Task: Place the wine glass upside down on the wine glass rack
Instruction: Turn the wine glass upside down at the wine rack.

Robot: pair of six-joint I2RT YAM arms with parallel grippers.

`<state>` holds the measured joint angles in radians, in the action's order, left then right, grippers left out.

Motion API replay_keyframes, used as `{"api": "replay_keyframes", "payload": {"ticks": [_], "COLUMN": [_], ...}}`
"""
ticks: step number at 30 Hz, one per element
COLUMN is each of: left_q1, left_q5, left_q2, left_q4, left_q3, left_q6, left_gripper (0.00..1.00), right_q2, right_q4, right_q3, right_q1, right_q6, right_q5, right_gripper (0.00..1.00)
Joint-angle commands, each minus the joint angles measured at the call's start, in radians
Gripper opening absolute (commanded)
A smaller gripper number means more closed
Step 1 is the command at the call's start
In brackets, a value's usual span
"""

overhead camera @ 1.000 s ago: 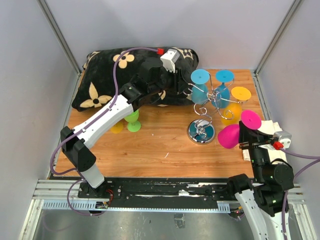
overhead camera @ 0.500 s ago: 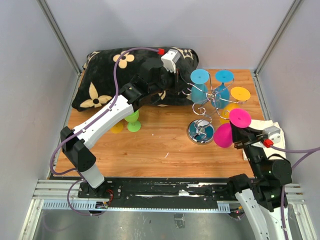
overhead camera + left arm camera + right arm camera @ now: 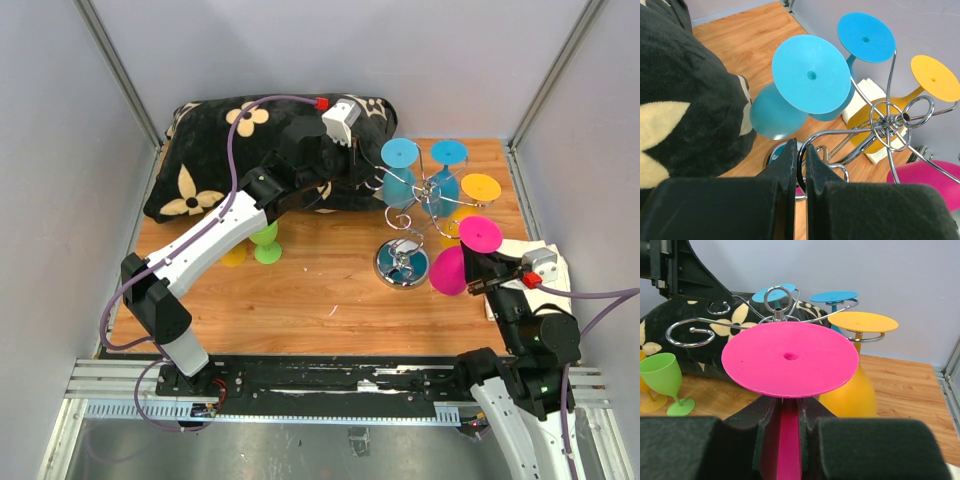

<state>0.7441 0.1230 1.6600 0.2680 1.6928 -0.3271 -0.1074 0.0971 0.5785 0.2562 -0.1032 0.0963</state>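
Observation:
The wine glass rack (image 3: 428, 190) is chrome wire with curled arms on a round mirrored base (image 3: 402, 262). Two blue glasses (image 3: 400, 165) and a yellow one (image 3: 478, 195) hang upside down on it. My left gripper (image 3: 365, 170) is shut on one curled rack arm (image 3: 812, 136), pinched between its fingertips (image 3: 800, 147). My right gripper (image 3: 478, 275) is shut on the stem of a pink wine glass (image 3: 480, 233), held foot up just right of the rack's base. In the right wrist view the pink foot (image 3: 790, 357) sits above my gripper (image 3: 789, 407), in front of the rack's top ring (image 3: 777, 299).
A black flowered pillow (image 3: 215, 150) lies at the back left. A green glass (image 3: 265, 240) and a yellow glass (image 3: 233, 255) stand upright under my left arm. A white cloth-like item (image 3: 545, 262) lies at the right edge. Walls close in on both sides.
My right gripper has carried the pink wine glass left and forward, towards the rack. The left arm has stayed on the rack arm.

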Motion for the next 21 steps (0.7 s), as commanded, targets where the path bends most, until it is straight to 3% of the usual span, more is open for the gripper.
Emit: {"api": "replay_keyframes", "payload": {"ticks": [1,21], "left_q1": [-0.006,-0.03], "left_q5": [-0.042,-0.023], "left_q2": [-0.001,0.0], "left_q4": [0.028,0.025], "left_q3": [-0.028,-0.041], "left_q6": [0.039,0.022], "left_gripper": [0.0,0.01], "right_q2": [-0.012,-0.158], "right_q4": [-0.003,-0.176], "right_q3": [-0.008,-0.041], "right_q1": [-0.013,-0.012], "right_q6": [-0.002,-0.03], "right_q5": [-0.067,0.012], "right_gripper": [0.01,0.01]}}
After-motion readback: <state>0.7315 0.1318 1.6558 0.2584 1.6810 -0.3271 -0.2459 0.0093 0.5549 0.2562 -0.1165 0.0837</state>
